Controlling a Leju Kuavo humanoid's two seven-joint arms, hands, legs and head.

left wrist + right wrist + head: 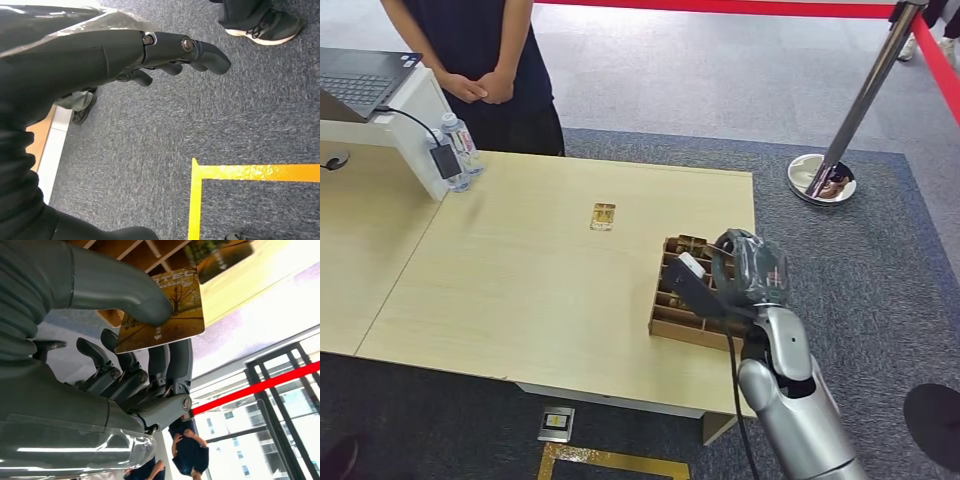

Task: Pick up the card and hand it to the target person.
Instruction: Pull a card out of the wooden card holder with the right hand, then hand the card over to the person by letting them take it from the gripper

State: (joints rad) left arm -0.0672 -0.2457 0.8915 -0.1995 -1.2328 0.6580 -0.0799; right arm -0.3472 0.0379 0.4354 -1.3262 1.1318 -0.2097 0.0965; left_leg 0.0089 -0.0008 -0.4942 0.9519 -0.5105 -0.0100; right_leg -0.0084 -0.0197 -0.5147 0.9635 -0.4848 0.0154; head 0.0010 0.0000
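My right hand hovers over a wooden card box at the table's right end. Up close, its thumb and fingers pinch a card printed with yellow autumn trees. Another such card lies flat in the middle of the table, and a different one is visible beyond the held one. A person in dark clothes stands behind the far left of the table with hands clasped. My left hand hangs over the grey carpet with its fingers stretched out, holding nothing.
A laptop on a white stand and a water bottle sit at the table's far left. A metal post with a red belt stands at the back right. Yellow floor tape and a person's shoe lie near my left side.
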